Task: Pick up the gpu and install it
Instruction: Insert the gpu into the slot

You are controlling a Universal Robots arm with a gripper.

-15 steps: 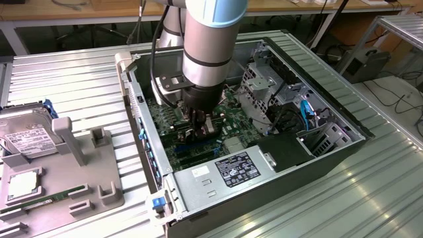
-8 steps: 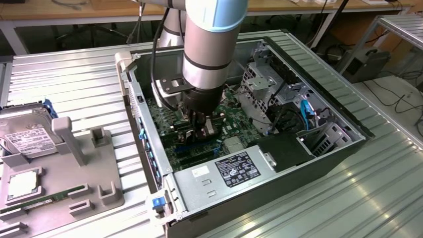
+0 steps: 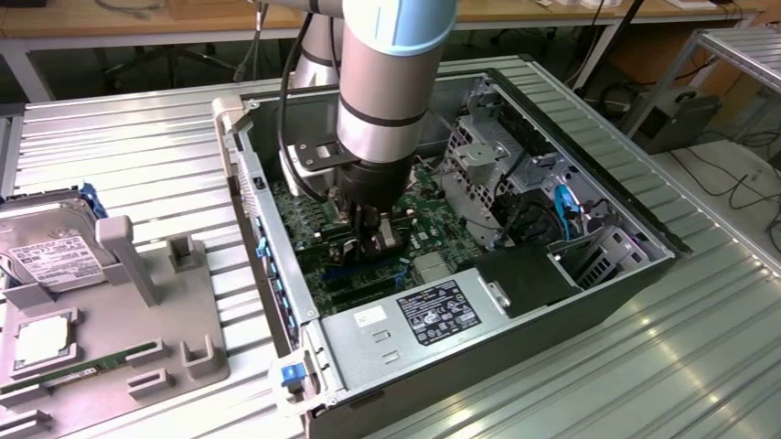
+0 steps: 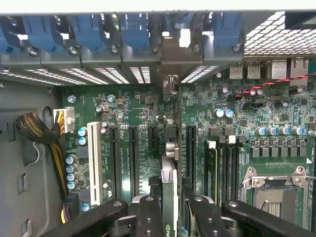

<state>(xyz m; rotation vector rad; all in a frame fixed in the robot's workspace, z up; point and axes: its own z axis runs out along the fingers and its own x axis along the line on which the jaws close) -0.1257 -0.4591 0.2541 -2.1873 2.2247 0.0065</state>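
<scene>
The gpu (image 4: 169, 197), a thin black card seen edge-on, stands between my opening gripper (image 4: 170, 210) fingers, its long axis along the black slots of the green motherboard (image 4: 128, 123). Its silver bracket end points toward the blue rear clips (image 4: 133, 32); neighbouring slots crowd both sides.

we see the arm (image 3: 393, 91) coming down near-vertical from the top of the exterior view, grey tube links with a light blue joint cap, wrist pointing straight down. gripper (image 3: 376, 240) sits low at the end of it, black linkage fingers (image 4: 148, 217) angled inward in the wrist view. jaws are partly closed, opening on either side of the gpu (image 4: 169, 197), which stands edge-on between the fingers.
</scene>
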